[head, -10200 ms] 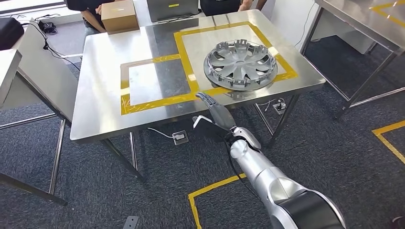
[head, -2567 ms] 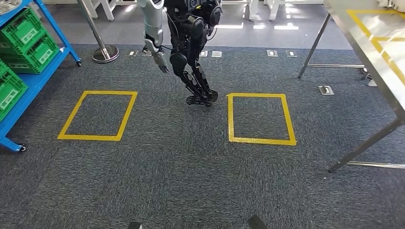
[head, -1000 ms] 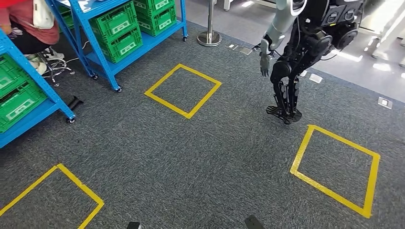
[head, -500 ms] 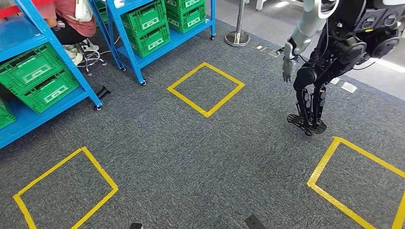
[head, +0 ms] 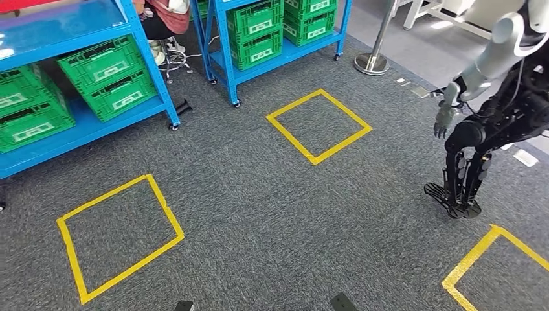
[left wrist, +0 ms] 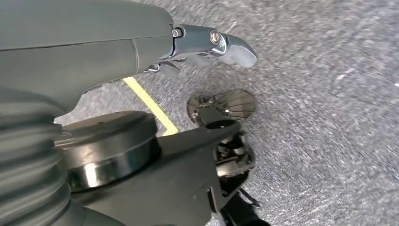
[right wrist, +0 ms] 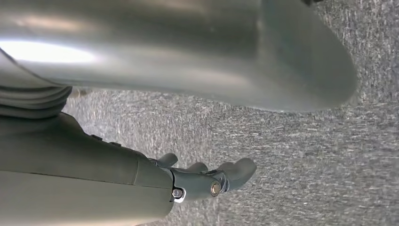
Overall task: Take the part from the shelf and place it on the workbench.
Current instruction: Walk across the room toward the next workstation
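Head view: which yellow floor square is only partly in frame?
The yellow square at the lower right corner, just past the other robot's feet; the frame edge cuts it off. The near-left square and the centre square show whole.

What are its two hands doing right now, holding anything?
Left hand: holds nothing, hanging over the carpet; open.
Right hand: holds nothing, hanging over the carpet; open.
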Robot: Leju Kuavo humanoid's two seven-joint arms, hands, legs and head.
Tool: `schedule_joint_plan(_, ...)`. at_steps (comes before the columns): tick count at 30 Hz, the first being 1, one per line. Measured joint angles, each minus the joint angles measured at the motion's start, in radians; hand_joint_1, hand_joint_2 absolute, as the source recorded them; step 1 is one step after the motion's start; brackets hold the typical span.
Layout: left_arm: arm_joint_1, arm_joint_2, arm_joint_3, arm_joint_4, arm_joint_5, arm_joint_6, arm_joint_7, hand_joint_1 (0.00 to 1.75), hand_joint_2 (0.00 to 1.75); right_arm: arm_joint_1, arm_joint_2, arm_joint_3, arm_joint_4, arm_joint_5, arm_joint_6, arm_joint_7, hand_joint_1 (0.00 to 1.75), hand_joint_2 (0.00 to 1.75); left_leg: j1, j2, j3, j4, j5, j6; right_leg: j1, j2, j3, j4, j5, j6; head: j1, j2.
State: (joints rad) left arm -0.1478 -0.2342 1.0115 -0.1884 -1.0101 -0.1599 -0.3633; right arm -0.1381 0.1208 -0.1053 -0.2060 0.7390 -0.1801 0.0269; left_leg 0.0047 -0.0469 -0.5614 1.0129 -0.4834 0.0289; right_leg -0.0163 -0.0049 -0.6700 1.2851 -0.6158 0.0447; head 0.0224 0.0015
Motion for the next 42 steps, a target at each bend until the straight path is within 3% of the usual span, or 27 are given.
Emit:
schedule_joint_plan(2,0.001,0.000,0.000,0.000,0.001,-0.003,0.006,0.00,1.75,-0.002,0.000,0.000,0.000,0.001,0.000,0.000,0.00,0.00,0.003,-0.026,0.000,0.007,-0.002,-0.006,-0.004,0.012,0.050,-0.113,0.073,0.001,0.001,0.000)
schedule_joint_plan(3,0.000,0.000,0.000,0.000,0.001,-0.004,0.007,0.00,1.75,-0.003,0.000,0.000,0.000,0.002,0.000,-0.001,0.00,0.00,0.004,-0.038,-0.002,0.012,-0.005,-0.013,-0.006,0.031,0.081,-0.179,0.097,0.001,0.001,0.000)
schedule_joint_plan(4,-0.001,0.000,0.000,0.000,0.001,-0.004,0.008,0.00,1.75,-0.005,0.000,0.000,0.000,0.002,0.001,-0.001,0.00,0.00,0.004,-0.049,-0.005,0.016,-0.006,-0.021,-0.007,0.047,0.103,-0.225,0.109,-0.002,0.001,0.000)
schedule_joint_plan(6,-0.002,0.000,0.000,0.000,0.001,-0.005,0.008,0.00,1.75,-0.006,0.000,-0.001,0.000,0.002,0.002,-0.003,0.00,0.00,0.006,-0.066,-0.013,0.016,-0.004,-0.038,-0.003,0.062,0.117,-0.258,0.105,-0.013,0.002,0.000)
schedule_joint_plan(7,-0.002,0.000,0.000,0.000,0.001,-0.005,0.008,0.00,1.75,-0.006,0.001,-0.002,0.000,0.002,0.002,-0.003,0.00,0.00,0.007,-0.074,-0.016,0.013,-0.001,-0.045,-0.003,0.052,0.116,-0.259,0.108,-0.022,0.001,0.000)
schedule_joint_plan(9,0.000,0.001,0.000,0.000,0.001,-0.006,0.011,0.00,1.75,-0.007,0.001,-0.004,0.000,0.002,0.002,-0.005,0.00,0.00,0.008,-0.047,-0.026,0.026,-0.009,-0.055,-0.003,0.033,0.116,-0.264,0.114,-0.039,-0.002,0.000)
schedule_joint_plan(10,-0.001,0.002,0.000,0.000,0.000,-0.006,0.016,0.00,1.75,-0.007,0.002,-0.005,0.000,0.002,0.002,-0.006,0.00,0.00,0.007,-0.020,-0.042,0.059,-0.030,-0.058,-0.004,0.022,0.117,-0.266,0.115,-0.046,-0.006,0.000)
schedule_joint_plan(12,-0.005,0.003,0.000,0.000,-0.002,-0.004,0.035,0.00,1.75,-0.002,0.001,-0.009,0.000,0.002,0.001,-0.007,0.00,0.00,0.005,0.028,-0.098,0.180,-0.094,-0.062,-0.001,-0.003,0.116,-0.267,0.114,-0.055,-0.015,0.000)
schedule_joint_plan(14,-0.006,0.003,0.000,0.000,-0.006,-0.002,0.054,0.00,1.75,0.003,0.001,-0.014,0.000,0.001,0.001,-0.007,0.00,0.00,0.005,0.036,-0.145,0.281,-0.130,-0.064,0.003,-0.032,0.115,-0.267,0.112,-0.058,-0.017,0.000)
schedule_joint_plan(15,-0.005,0.004,0.000,0.000,-0.007,-0.002,0.059,0.00,1.75,0.004,0.001,-0.016,0.000,0.001,0.001,-0.008,0.00,0.00,0.005,0.038,-0.144,0.284,-0.122,-0.063,0.005,-0.045,0.115,-0.266,0.112,-0.058,-0.017,0.000)
schedule_joint_plan(17,-0.004,0.005,0.001,0.000,-0.008,-0.002,0.063,0.00,1.75,0.004,0.001,-0.018,0.000,-0.001,0.000,-0.010,0.00,0.00,0.004,0.056,-0.085,0.178,-0.061,-0.056,0.007,-0.069,0.119,-0.266,0.110,-0.057,-0.018,0.000)
schedule_joint_plan(19,-0.006,0.006,0.001,0.000,-0.009,-0.002,0.065,0.00,1.75,0.003,0.001,-0.019,0.000,-0.003,-0.002,-0.013,0.00,0.00,-0.004,0.097,-0.018,0.050,-0.019,-0.043,0.011,-0.089,0.124,-0.266,0.106,-0.051,-0.018,0.000)
schedule_joint_plan(21,-0.008,0.006,0.001,0.000,-0.009,-0.002,0.068,0.00,1.75,0.003,0.002,-0.022,0.000,-0.003,-0.002,-0.015,0.00,0.00,-0.012,0.112,-0.003,0.010,-0.017,-0.033,0.012,-0.105,0.126,-0.266,0.104,-0.040,-0.016,0.000)
schedule_joint_plan(23,-0.006,0.007,0.001,0.000,-0.010,-0.002,0.071,0.00,1.75,0.002,0.004,-0.024,0.000,-0.003,-0.003,-0.017,0.00,0.00,-0.011,0.091,-0.006,0.005,-0.010,-0.024,0.010,-0.118,0.129,-0.267,0.102,-0.028,-0.016,0.000)
schedule_joint_plan(25,-0.005,0.007,0.001,0.000,-0.009,-0.002,0.076,0.00,1.75,0.000,0.005,-0.025,0.000,0.000,-0.002,-0.017,0.00,0.00,-0.005,0.069,-0.002,-0.004,-0.001,-0.013,0.007,-0.080,0.118,-0.233,0.076,-0.016,-0.013,0.000)
schedule_joint_plan(27,-0.007,0.006,0.001,0.000,-0.009,-0.002,0.080,0.00,1.75,0.002,0.005,-0.025,0.000,0.003,-0.001,-0.017,0.00,0.00,-0.001,0.046,-0.003,-0.007,0.004,-0.006,0.003,-0.021,0.071,-0.125,0.017,-0.006,-0.006,0.000)
schedule_joint_plan(29,-0.008,0.005,0.001,0.000,-0.008,-0.003,0.082,0.00,1.75,0.007,0.005,-0.026,0.000,0.005,0.000,-0.014,0.00,0.00,-0.001,0.020,-0.008,-0.002,0.004,-0.004,0.001,-0.004,0.019,-0.016,-0.024,0.000,-0.001,0.000)
schedule_joint_plan(30,-0.006,0.005,0.001,0.000,-0.007,-0.004,0.083,0.00,1.75,0.009,0.005,-0.026,0.000,0.005,0.000,-0.013,0.00,0.00,-0.001,0.006,-0.010,0.002,0.003,-0.005,0.000,-0.002,0.012,-0.005,-0.019,0.001,0.000,0.000)
schedule_joint_plan(31,-0.005,0.005,0.001,0.000,-0.007,-0.004,0.084,0.00,1.75,0.010,0.005,-0.026,0.000,0.006,0.000,-0.012,0.00,0.00,-0.001,-0.009,-0.011,0.007,0.002,-0.007,-0.001,0.000,0.023,-0.032,0.007,0.001,0.000,0.000)
schedule_joint_plan(32,-0.004,0.005,0.001,0.000,-0.006,-0.004,0.085,0.00,1.75,0.009,0.005,-0.026,0.000,0.006,0.000,-0.012,0.00,0.00,0.001,-0.024,-0.012,0.012,0.000,-0.010,-0.003,0.008,0.051,-0.094,0.044,0.002,0.001,0.000)
schedule_joint_plan(33,-0.003,0.005,0.001,0.000,-0.005,-0.004,0.085,0.00,1.75,0.008,0.005,-0.026,0.000,0.007,0.000,-0.011,0.00,0.00,0.003,-0.037,-0.014,0.017,-0.002,-0.014,-0.007,0.029,0.083,-0.157,0.068,0.001,0.001,0.000)
schedule_joint_plan(35,-0.005,0.005,0.001,0.000,-0.004,-0.004,0.085,0.00,1.75,0.006,0.005,-0.026,0.000,0.009,0.000,-0.010,0.00,0.00,0.004,-0.060,-0.021,0.026,-0.003,-0.028,-0.009,0.070,0.123,-0.240,0.087,-0.008,0.003,0.000)
schedule_joint_plan(36,-0.005,0.006,0.001,0.000,-0.003,-0.004,0.085,0.00,1.75,0.006,0.005,-0.026,0.000,0.011,0.000,-0.009,0.00,0.00,0.004,-0.070,-0.025,0.026,-0.001,-0.036,-0.007,0.081,0.125,-0.247,0.080,-0.016,0.003,0.000)
schedule_joint_plan(38,-0.003,0.006,0.001,0.000,-0.003,-0.004,0.085,0.00,1.75,0.005,0.005,-0.026,0.000,0.014,0.000,-0.009,0.00,0.00,0.005,-0.088,-0.030,0.019,0.006,-0.050,-0.004,0.065,0.125,-0.251,0.083,-0.033,0.002,0.000)
schedule_joint_plan(39,0.000,0.006,0.002,0.000,-0.003,-0.004,0.085,0.00,1.75,0.004,0.005,-0.026,0.000,0.015,0.000,-0.010,0.00,0.00,0.006,-0.088,-0.032,0.019,0.006,-0.056,-0.004,0.054,0.126,-0.253,0.086,-0.042,0.001,0.000)
schedule_joint_plan(40,0.002,0.006,0.002,0.000,-0.003,-0.004,0.084,0.00,1.75,0.002,0.005,-0.026,0.000,0.016,0.000,-0.014,0.00,0.00,0.005,-0.070,-0.039,0.031,-0.001,-0.060,-0.006,0.044,0.127,-0.257,0.089,-0.049,-0.001,0.000)
schedule_joint_plan(42,0.001,0.006,0.002,0.000,-0.003,-0.004,0.077,0.00,0.87,0.001,0.005,-0.027,0.000,0.017,0.000,-0.021,0.00,0.00,0.002,-0.006,-0.077,0.111,-0.047,-0.067,-0.006,0.023,0.129,-0.261,0.090,-0.060,-0.009,0.000)
